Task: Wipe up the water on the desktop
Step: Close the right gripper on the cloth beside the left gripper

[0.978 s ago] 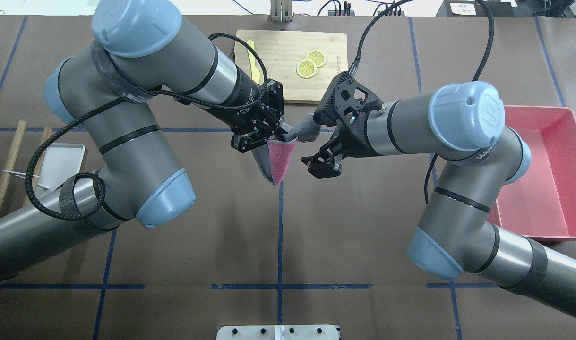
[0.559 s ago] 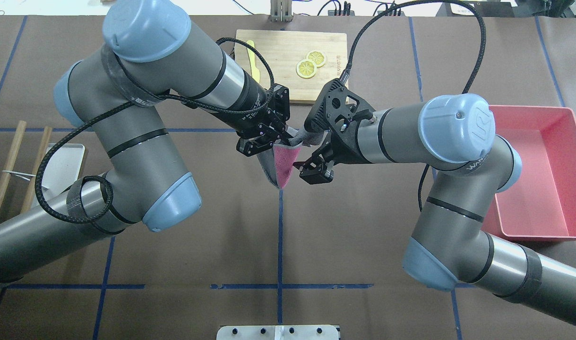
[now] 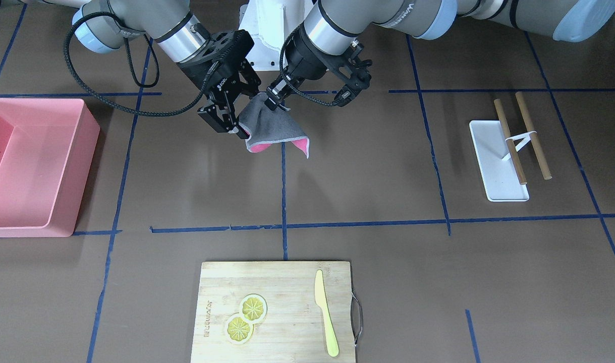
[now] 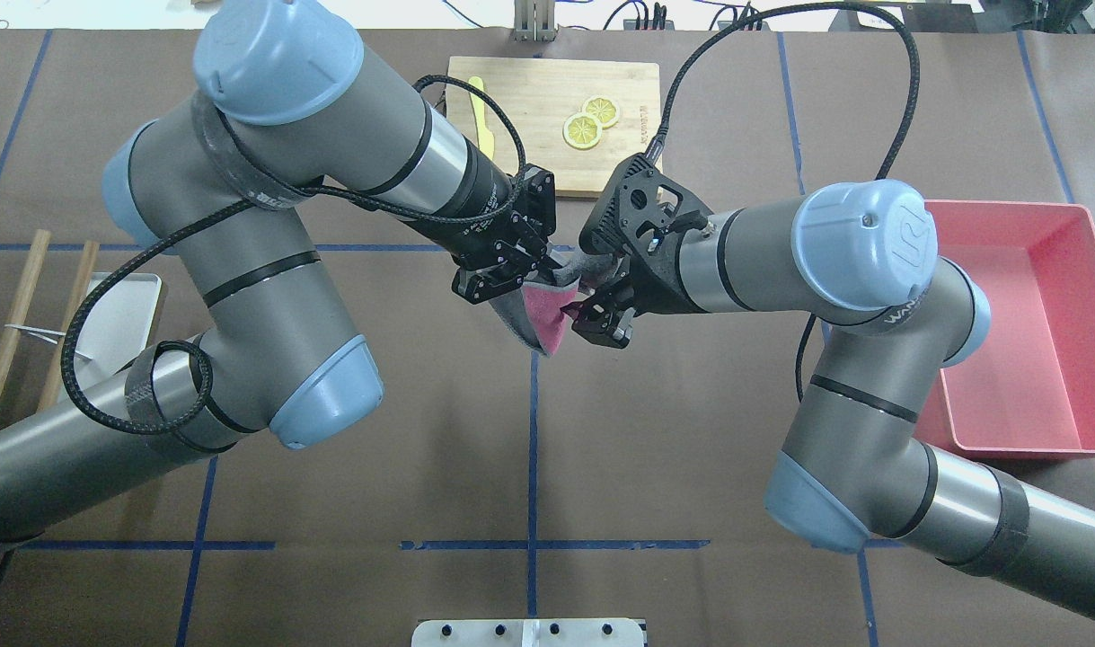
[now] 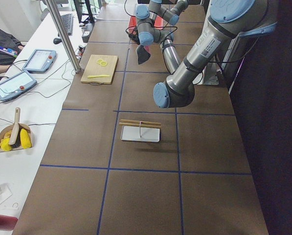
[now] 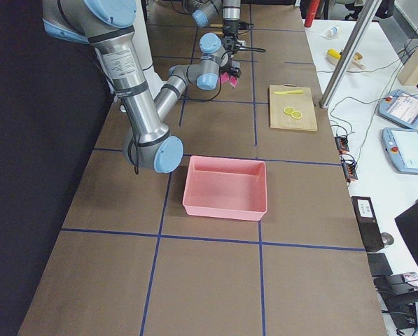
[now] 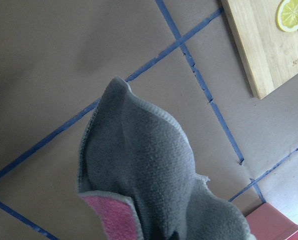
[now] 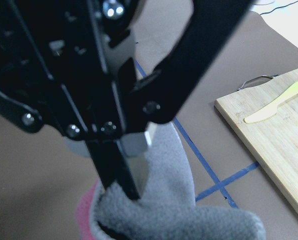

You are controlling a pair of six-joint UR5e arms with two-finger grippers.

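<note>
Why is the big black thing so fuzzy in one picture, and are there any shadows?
Right wrist view: the left claw sits very close to the lens, so its black frame blurs, while the cutting board stays sharper. Front-facing view: soft shadows fall on the desktop beside the pink bin and under the cloth.

Above the desktop [image 4: 673, 431], the left gripper [image 4: 511, 274] pinches the top of a grey-and-pink cloth [image 4: 538, 310] that hangs down, while the right gripper [image 4: 592, 316] meets the cloth's pink edge from the other side, with a cutting board [image 4: 547, 99] behind and a pink bin [image 4: 1041, 341] at right.
</note>
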